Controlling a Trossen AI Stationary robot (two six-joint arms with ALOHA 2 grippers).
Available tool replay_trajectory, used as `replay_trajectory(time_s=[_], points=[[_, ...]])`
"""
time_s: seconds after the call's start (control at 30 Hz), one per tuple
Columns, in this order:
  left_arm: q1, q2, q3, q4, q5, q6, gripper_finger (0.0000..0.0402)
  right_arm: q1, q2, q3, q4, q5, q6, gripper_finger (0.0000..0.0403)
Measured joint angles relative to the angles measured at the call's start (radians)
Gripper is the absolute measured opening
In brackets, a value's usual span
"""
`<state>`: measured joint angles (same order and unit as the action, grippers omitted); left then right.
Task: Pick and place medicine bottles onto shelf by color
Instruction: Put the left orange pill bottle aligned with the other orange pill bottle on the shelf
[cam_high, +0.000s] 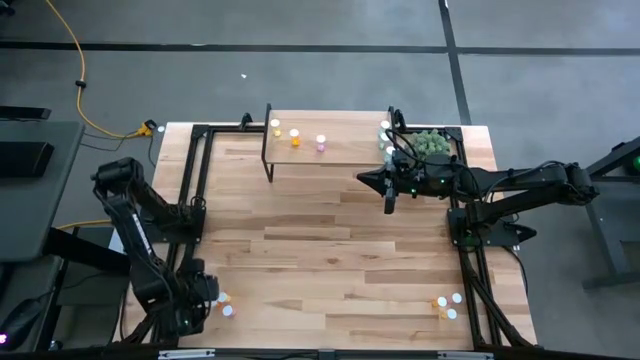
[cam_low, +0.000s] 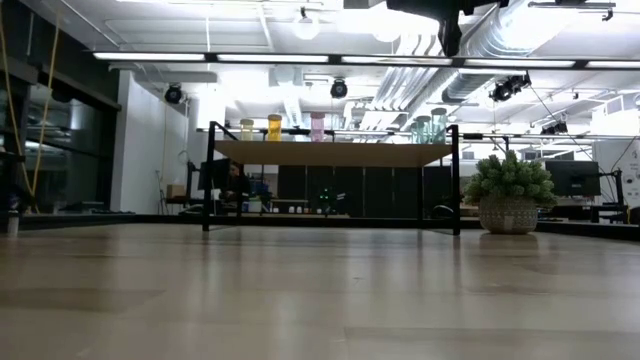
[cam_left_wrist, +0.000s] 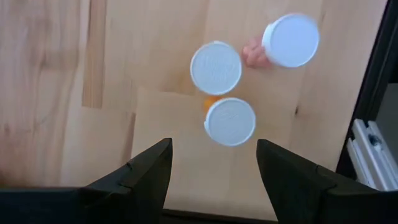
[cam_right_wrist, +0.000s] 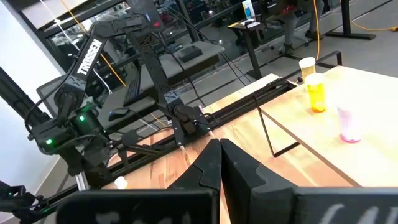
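We are between placements, with the next pick just being lined up. The left hand hovers over the near left corner of the tabletop, its fingers spread wide and holding nothing, looking straight down on three white-capped medicine bottles that stand close together there; an orange body shows between two of them and a pink one beside the third. The right hand hangs above the tabletop just in front of the shelf, its fingers pressed together and empty. On the shelf, at the far edge of the tabletop, a yellow bottle, an orange bottle and a pink bottle already stand in a row, with pale teal ones at the shelf's right end beside the green plant. A few more bottles wait by the near right corner. We judge the next move calls for lowering the left hand around one bottle only, and since the caps nearly touch, the fingers must straddle it without knocking its neighbours.
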<state>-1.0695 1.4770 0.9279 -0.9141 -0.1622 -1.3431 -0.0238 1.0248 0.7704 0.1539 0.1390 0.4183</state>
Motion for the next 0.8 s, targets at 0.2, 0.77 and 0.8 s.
replay_trajectory(time_s=[0.2, 0.77, 0.8], points=[[0.0, 0.016, 0.0, 0.043, -0.019, -0.001, 0.0225, 0.0, 0.0, 0.0, 0.0, 0.0, 0.0, 0.0], [0.006, 0.017, -0.007, 0.069, -0.061, 0.029, 0.0225, 0.0, 0.0, 0.0, 0.0, 0.0, 0.0, 0.0], [0.006, 0.018, -0.017, 0.09, -0.045, 0.029, 0.0225, 0.0, 0.0, 0.0, 0.0, 0.0, 0.0, 0.0]])
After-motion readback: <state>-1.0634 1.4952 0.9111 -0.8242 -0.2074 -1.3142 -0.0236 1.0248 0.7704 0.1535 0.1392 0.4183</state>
